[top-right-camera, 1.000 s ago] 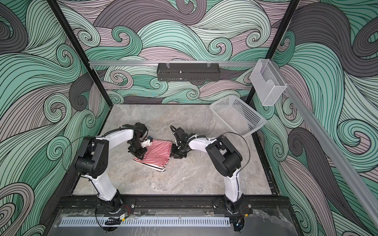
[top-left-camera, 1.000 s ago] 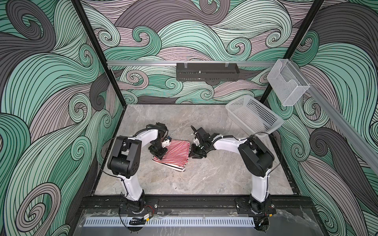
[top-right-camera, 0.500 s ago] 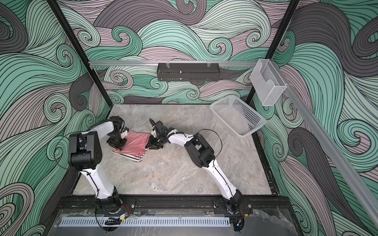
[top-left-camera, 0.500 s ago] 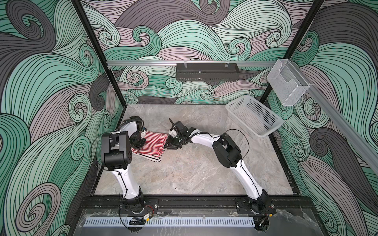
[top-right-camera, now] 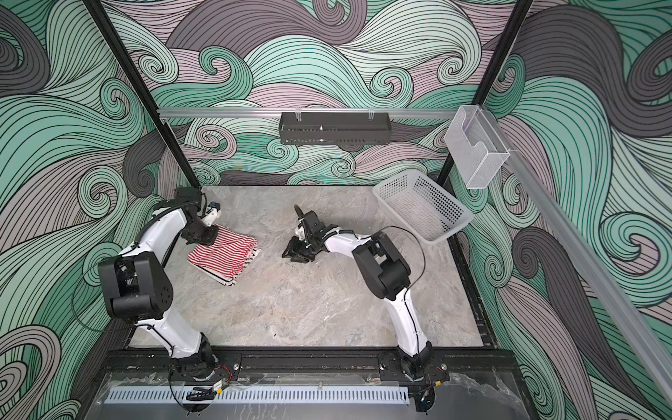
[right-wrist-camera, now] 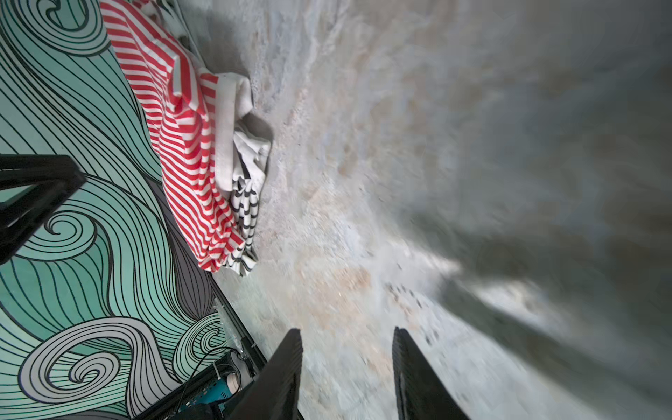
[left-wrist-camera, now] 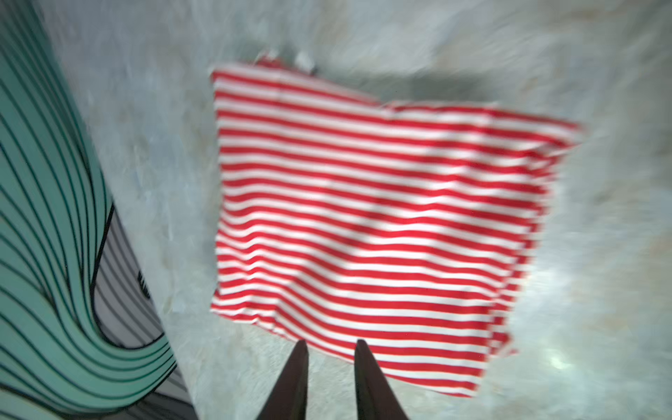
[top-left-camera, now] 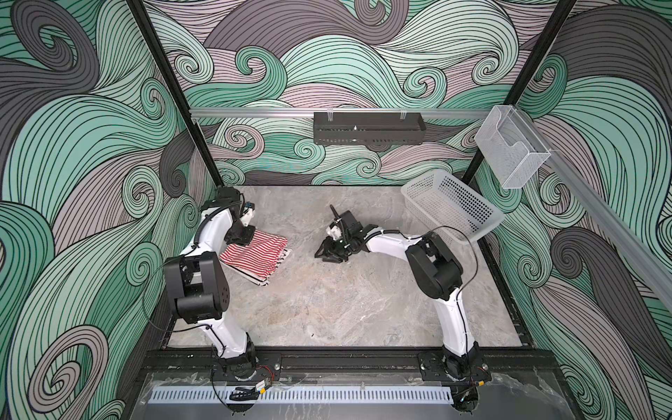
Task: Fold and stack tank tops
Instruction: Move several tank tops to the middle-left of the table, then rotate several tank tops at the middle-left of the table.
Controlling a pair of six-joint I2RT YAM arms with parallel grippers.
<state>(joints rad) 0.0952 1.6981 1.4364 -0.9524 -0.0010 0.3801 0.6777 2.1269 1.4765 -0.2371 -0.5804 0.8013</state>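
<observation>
The two arms rise from bases at the front edge of the worktop [top-left-camera: 327, 309].

Mid-depth, near the left wall, the red top [top-left-camera: 254, 254] lies folded flat as a rectangle. It rests on the black top [right-wrist-camera: 245, 207], of which only a striped border shows along the near and right sides of the stack.

The left fingers [left-wrist-camera: 296, 382] stand at the far left corner of the stack in both top views. In the left wrist view they are released, with a narrow gap and no cloth between them. Their tips sit at one edge of the red top. The view is blurred, so contact with the cloth cannot be told.

The right fingers [right-wrist-camera: 280, 378] are at the worktop centre, well apart from the stack and to its right, angled down at the surface. They are released and stand wider than the left pair, with only bare worktop between them.

Farther back, at the far right corner, a white basket [top-left-camera: 436, 196] appears tilted. On the rear wall rail hangs a black tray [top-left-camera: 369, 128], and a clear holder [top-left-camera: 509, 152] hangs on the right rail.
</observation>
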